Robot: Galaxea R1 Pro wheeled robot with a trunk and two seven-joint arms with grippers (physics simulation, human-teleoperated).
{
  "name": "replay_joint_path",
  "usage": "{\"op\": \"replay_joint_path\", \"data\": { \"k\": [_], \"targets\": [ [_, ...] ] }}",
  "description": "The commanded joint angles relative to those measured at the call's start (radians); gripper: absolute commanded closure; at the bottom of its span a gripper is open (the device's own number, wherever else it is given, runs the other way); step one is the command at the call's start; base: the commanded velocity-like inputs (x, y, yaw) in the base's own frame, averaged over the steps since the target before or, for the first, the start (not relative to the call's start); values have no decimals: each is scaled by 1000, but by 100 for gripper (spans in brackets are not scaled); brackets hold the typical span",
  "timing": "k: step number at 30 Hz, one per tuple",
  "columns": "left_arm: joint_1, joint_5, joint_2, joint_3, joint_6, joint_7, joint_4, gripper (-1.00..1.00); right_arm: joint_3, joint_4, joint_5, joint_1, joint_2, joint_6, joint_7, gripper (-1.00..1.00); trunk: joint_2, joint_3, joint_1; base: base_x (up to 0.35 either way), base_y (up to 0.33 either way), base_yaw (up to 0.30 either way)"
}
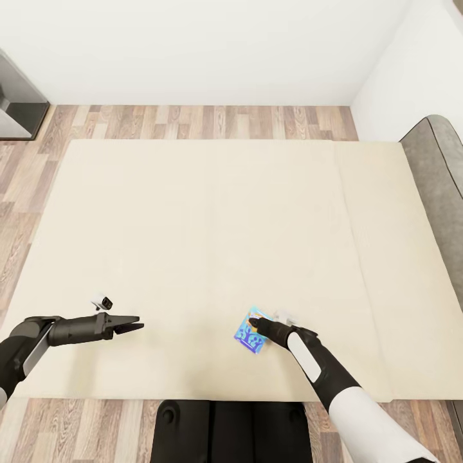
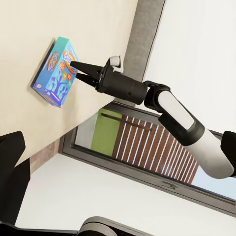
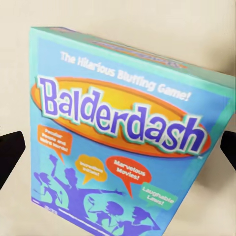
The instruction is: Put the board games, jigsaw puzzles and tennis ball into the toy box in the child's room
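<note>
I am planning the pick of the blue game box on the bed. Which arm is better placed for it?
The right. Its tool is already at the Balderdash box, fingers spread on both sides of it. The left tool hangs well away over bare mattress.

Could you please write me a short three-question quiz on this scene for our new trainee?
1. True or false: the game box lies on the bed.
2. What title is printed on the box?
3. Which claw is at the box: A) left claw B) right claw?

Key: 1 true. 2 Balderdash, read in the right wrist view. 3 B; its fingers straddle the box, still open.
</note>
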Motion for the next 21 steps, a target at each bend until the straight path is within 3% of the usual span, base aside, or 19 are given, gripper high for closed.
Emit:
{"op": "replay_joint_path", "data": {
  "k": [1,21],
  "targets": [
    [-1,4,1,-5,11,-3,0,-100,2,-1,-8,0,0,3,-6,-100,-2,-1,1,0,0,0],
    [-1,4,2,-6,11,-4,3,-100,12,-6,-6,3,3,3,-6,-100,-2,-1,1,0,0,0]
  ]
}}
